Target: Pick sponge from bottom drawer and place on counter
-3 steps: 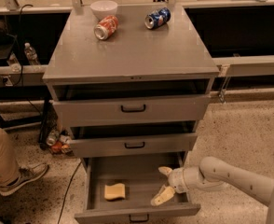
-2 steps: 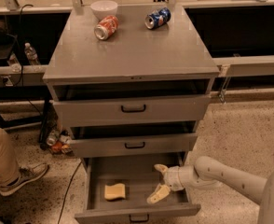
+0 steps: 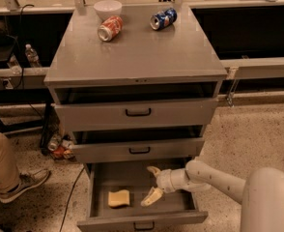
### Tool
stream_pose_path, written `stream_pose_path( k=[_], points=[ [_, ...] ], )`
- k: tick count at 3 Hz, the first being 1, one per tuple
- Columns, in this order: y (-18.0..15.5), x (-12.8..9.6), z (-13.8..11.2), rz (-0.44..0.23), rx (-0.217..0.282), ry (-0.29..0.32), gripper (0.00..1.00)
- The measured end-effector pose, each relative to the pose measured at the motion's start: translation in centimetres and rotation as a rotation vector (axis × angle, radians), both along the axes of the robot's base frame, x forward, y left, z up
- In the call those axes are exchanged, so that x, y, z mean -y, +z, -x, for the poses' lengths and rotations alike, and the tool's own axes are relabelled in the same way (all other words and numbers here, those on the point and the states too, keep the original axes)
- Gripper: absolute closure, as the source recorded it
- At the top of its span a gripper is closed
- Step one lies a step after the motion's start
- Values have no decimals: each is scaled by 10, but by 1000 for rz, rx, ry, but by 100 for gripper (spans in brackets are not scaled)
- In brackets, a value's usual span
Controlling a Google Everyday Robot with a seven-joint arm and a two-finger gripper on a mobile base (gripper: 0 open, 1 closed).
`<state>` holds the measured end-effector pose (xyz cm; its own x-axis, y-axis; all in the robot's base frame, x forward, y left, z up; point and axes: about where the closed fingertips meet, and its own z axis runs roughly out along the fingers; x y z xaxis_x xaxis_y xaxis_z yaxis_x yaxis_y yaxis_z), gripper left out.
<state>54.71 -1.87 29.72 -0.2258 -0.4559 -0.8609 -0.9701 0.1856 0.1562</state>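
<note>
In the left half of the open bottom drawer (image 3: 103, 179), the sponge (image 3: 119, 197) is seen lying flat on the drawer floor, apart from the walls and with nothing resting on it. It is judged to be light, soft and compressible — a foam block that will give under pressure rather than slip, and that is unlikely to be harmed by a firm pinch. A hold across its shorter width, near the middle, is thought best, so that the block is not bent or left dangling from one end. Just to the right of it, inside the same drawer, the gripper (image 3: 152, 183) is held low, its fingers (image 3: 152, 197) spread wide with nothing between them; the lower one lies near the sponge's right edge but is not seen to touch it. Above, the counter (image 3: 147, 57) offers bare surface in front of a red can (image 3: 110, 28) and a blue can (image 3: 163, 19) — room enough, it is judged, for the sponge.
</note>
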Motion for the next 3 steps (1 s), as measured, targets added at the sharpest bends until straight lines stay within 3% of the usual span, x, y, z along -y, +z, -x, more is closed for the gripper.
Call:
stream_pose_path(
  k=[2, 3],
  points=[
    [-26, -33, -14, -6, 60, 62, 0],
    [-49, -41, -16, 21, 54, 84, 0]
  ],
)
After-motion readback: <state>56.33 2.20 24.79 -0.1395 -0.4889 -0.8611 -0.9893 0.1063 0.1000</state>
